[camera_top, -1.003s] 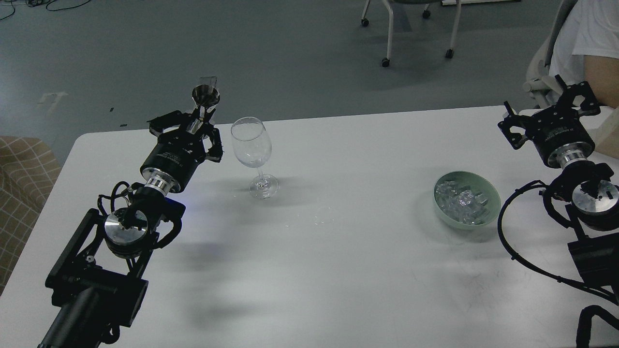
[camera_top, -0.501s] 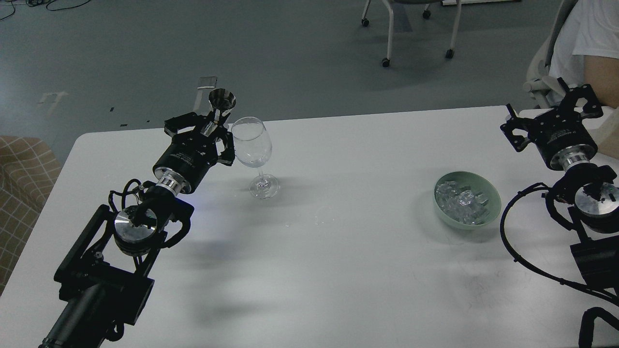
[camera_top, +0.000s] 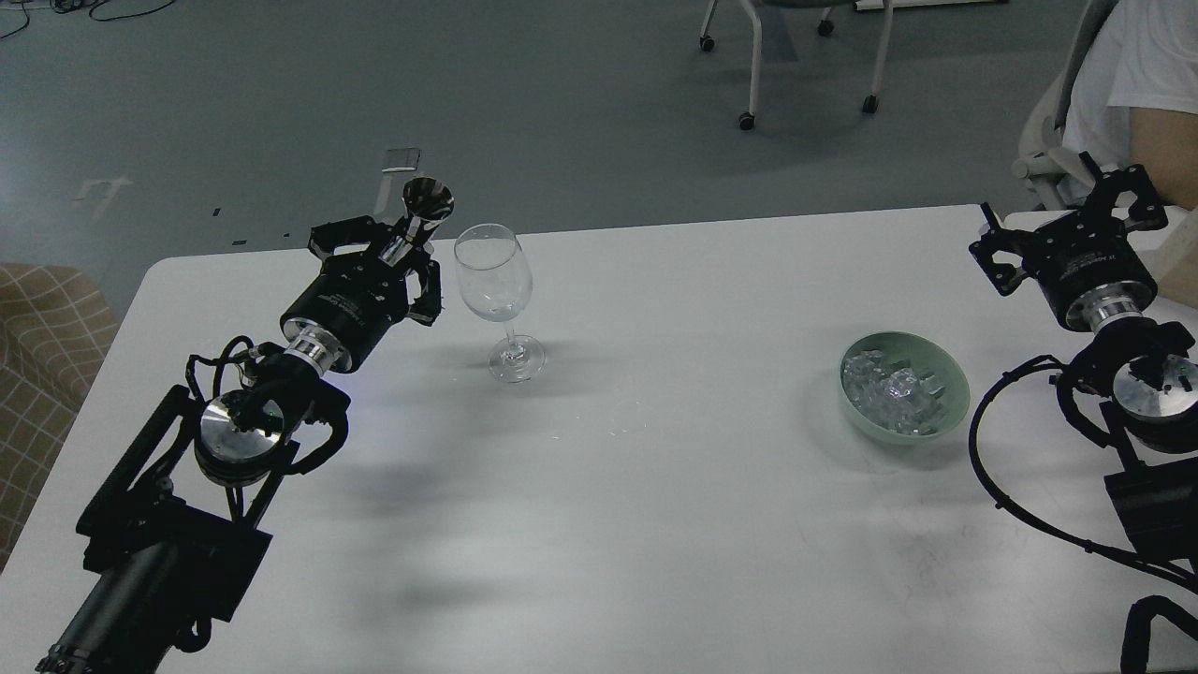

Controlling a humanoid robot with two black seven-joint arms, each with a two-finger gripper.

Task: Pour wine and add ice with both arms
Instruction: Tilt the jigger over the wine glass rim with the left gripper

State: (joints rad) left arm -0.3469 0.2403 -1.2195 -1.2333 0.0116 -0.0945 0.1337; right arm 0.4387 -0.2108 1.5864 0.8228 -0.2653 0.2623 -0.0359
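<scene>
Left gripper (camera_top: 398, 255) holds metal cup (camera_top: 427, 199) tilted up-right

Black arms (camera_top: 309, 337) — silver discs, looping cables.

Clear ice (camera_top: 897, 391) heaped in pale green bowl.

White desk (camera_top: 655, 524), rounded far-left corner. Clear wine glass (camera_top: 496, 300) stands upright on it, left of centre. Pale green bowl (camera_top: 950, 412) sits on the right side, well apart from the glass, holding ice (camera_top: 894, 388). Small wet specks (camera_top: 622, 421) between them.
</scene>
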